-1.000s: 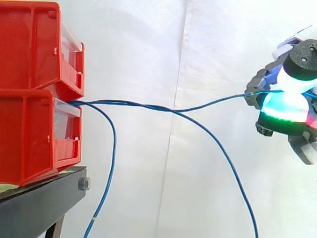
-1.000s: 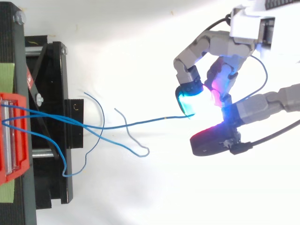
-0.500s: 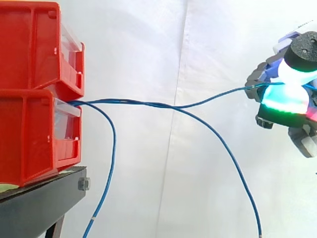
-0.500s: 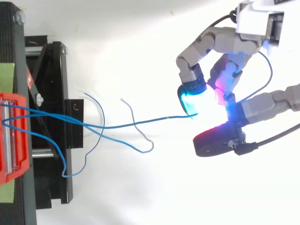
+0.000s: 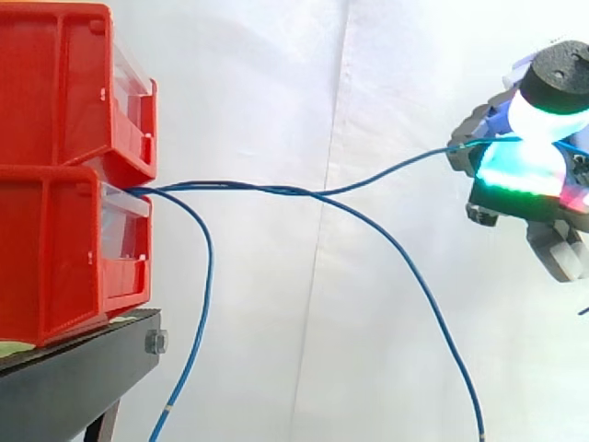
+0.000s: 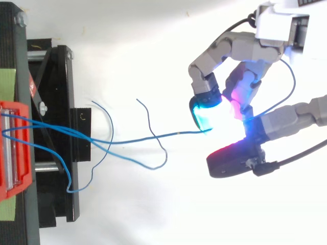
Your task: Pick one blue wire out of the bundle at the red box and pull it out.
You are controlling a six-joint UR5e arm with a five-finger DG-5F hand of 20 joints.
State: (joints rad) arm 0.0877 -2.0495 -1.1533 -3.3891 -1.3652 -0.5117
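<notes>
1. At the left, two red boxes [image 5: 55, 166] sit stacked on a black stand [image 5: 74, 382].
2. A bundle of blue wires leaves the front of the lower box.
3. At the right, the robot hand [image 5: 520, 170] pinches one blue wire [image 5: 386, 174] between curled, glowing fingertips [image 6: 204, 113]; the wire spans from box to hand.
4. Two loose wires [image 5: 210, 276] droop below it.

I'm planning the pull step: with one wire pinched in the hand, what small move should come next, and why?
Probably pull the hand straight away from the lower red bin, along the wire's line. The pinched blue wire sags only slightly, and its far end sits in the bundle at the bin's front, so it is not yet out. The other wires hang loose.
</notes>
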